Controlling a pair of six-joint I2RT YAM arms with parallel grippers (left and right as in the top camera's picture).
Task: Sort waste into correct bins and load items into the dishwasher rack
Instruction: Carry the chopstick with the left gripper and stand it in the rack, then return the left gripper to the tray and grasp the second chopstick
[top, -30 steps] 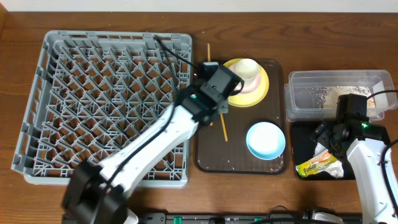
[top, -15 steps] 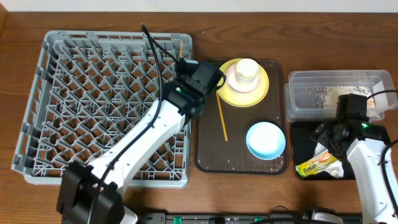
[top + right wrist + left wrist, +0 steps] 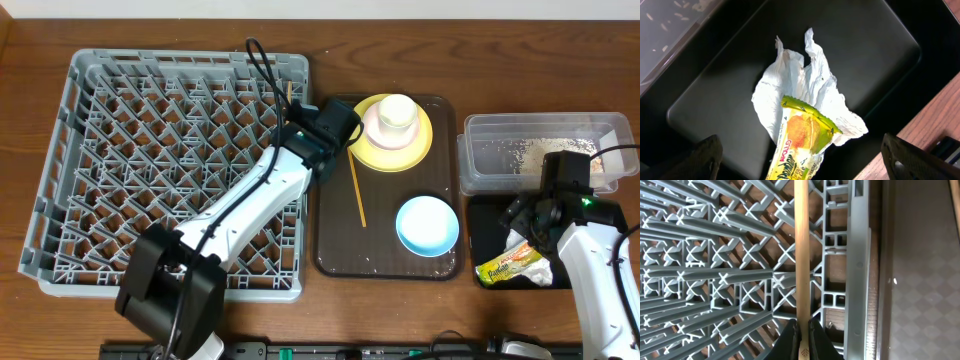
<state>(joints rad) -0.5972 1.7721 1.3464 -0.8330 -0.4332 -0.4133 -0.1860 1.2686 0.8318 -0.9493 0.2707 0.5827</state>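
Your left gripper [image 3: 801,347] is squeezing one thin wooden chopstick [image 3: 800,245] over the right edge of the big square grey plastic rack [image 3: 715,255]. Far right of that rack, your right gripper [image 3: 810,157] is hanging with fingers [image 3: 707,155] wide apart over the crumpled white paper napkin [image 3: 807,90] and green-and-yellow snack wrapper [image 3: 797,142] lying in the shallow black tub [image 3: 715,100].

We saw the dishwasher rack [image 3: 180,62] open from above, its pegs leaving only narrow slots. Our left arm [image 3: 250,205] lay across its right side, and the held chopstick [image 3: 800,255] reached over the cells just inside the right wall. On the brown tray [image 3: 338,245], a loose chopstick [image 3: 356,190] crossed the bare left strip. The napkin [image 3: 810,80] and wrapper [image 3: 802,135] filled the middle of the black tub [image 3: 880,50], under the spread fingers of our right gripper [image 3: 812,156].
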